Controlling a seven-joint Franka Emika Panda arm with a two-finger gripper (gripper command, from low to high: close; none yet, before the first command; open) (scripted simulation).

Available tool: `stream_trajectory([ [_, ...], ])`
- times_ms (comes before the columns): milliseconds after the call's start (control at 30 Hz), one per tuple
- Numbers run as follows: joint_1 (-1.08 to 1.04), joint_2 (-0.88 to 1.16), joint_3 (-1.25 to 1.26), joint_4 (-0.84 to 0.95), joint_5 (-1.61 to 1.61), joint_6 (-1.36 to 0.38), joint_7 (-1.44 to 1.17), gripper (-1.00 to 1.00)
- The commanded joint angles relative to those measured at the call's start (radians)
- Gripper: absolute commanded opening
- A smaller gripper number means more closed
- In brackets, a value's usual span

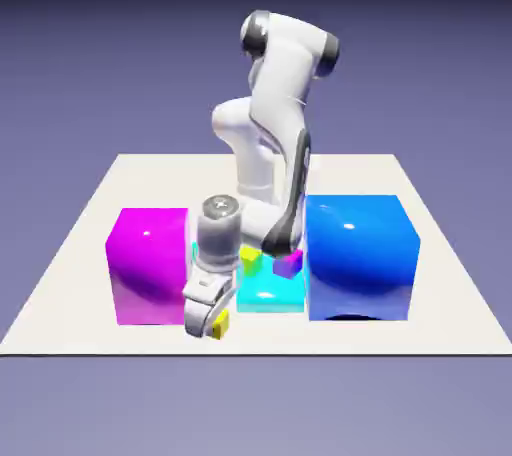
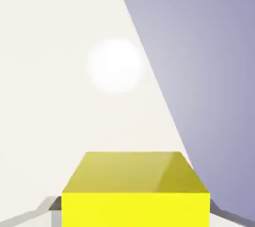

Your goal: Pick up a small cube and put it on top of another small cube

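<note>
The tiny bright-yellow small cube [image 1: 221,324] is low over the table's front edge, between the fingers of my gripper [image 1: 210,325], which is shut on it. In the hand view this yellow cube [image 2: 135,191] fills the bottom middle, and grey fingertips [image 2: 50,206] press against its two sides. Behind the hand, a yellow-green small cube [image 1: 250,257] and a purple small cube [image 1: 290,263] rest on top of a cyan cube [image 1: 270,291]. Whether the yellow cube touches the table I cannot tell.
A big magenta cube [image 1: 148,264] stands at the exterior view's left of the hand. A big blue cube [image 1: 360,256] stands at the right, past the cyan cube. The white table [image 2: 60,96] ends in a diagonal edge in the hand view.
</note>
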Motion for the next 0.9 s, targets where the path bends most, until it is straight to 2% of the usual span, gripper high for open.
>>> stream_trajectory([
  [0, -0.010, -0.036, 0.024, -0.023, -0.027, -0.006, 0.020, -1.00],
  [767, -0.241, -0.867, 0.571, -0.540, -0.646, -0.174, 0.473, -1.00],
  [867, -0.246, -0.794, 0.567, -0.552, -0.656, -0.090, 0.480, -1.00],
])
